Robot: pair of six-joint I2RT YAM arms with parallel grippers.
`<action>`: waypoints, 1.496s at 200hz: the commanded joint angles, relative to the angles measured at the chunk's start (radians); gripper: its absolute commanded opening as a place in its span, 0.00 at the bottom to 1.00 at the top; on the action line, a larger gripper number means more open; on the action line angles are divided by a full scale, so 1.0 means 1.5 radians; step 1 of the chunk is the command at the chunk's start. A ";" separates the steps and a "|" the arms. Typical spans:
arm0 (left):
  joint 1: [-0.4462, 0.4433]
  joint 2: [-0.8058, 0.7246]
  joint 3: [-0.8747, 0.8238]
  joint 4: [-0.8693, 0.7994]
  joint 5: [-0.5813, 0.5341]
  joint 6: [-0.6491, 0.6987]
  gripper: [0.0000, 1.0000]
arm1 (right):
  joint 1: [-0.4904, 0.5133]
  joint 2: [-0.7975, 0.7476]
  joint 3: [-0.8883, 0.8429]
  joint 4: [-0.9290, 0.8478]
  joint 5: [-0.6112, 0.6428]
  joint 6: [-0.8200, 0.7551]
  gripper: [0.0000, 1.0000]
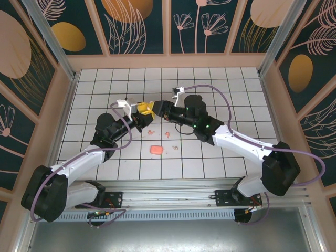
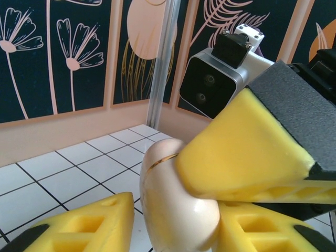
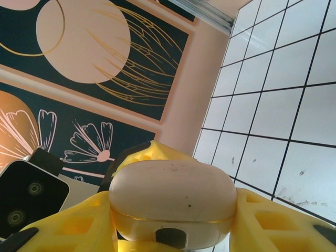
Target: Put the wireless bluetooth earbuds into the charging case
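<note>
Top view: both my arms are bent at the elbow and reach inward, meeting nose to nose over the middle of the tabletop [image 1: 231, 84]. My left tool [image 1: 142, 109] and right tool [image 1: 153, 109] overlap in one yellow clump, and the foam hides what sits between them. Loose on the tiles on the near side of the tools lie a pink earbud [image 1: 150, 129], a second pink earbud [image 1: 167, 134] and a pale earbud [image 1: 175, 147]. They are tiny and their stems are hard to make out. The salmon case [image 1: 156, 149] lies near them.

Left wrist view: the beige charging case [image 2: 176, 210] stands upright between the yellow pads of my left tool [image 2: 178, 226]. Its seam is a thin gold line and its bottom is cut off by the frame. One pad touches it. The other, at lower left of frame, looks a hair off, so I cannot tell whether this tool has gripped. A right-tool pad [image 2: 241, 157] presses on the case, with the right wrist camera [image 2: 210, 84] behind it.

Right wrist view: my right tool [image 3: 170, 226] is clamped on the same case [image 3: 170, 194], a pad tight on each side and the lid closed. The base of the case is just in frame. A left-tool pad [image 3: 149, 152] peeks out from behind, and the left wrist camera [image 3: 23, 202] sits at the frame edge.
</note>
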 commanded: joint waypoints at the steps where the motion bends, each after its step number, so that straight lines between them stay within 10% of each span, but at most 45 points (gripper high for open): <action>1: -0.002 0.001 0.025 -0.002 0.002 0.000 0.39 | 0.014 -0.001 -0.009 0.033 -0.014 0.012 0.47; 63: -0.003 -0.006 0.053 -0.085 0.040 0.026 0.23 | 0.020 -0.034 -0.017 -0.004 0.017 -0.017 0.50; 141: -0.003 0.026 0.078 -0.094 0.081 0.000 0.17 | -0.016 -0.166 -0.060 -0.066 0.114 -0.138 0.77; 299: -0.003 0.040 0.088 0.095 0.324 -0.107 0.21 | -0.169 -0.216 0.059 -0.328 -0.344 -0.913 0.65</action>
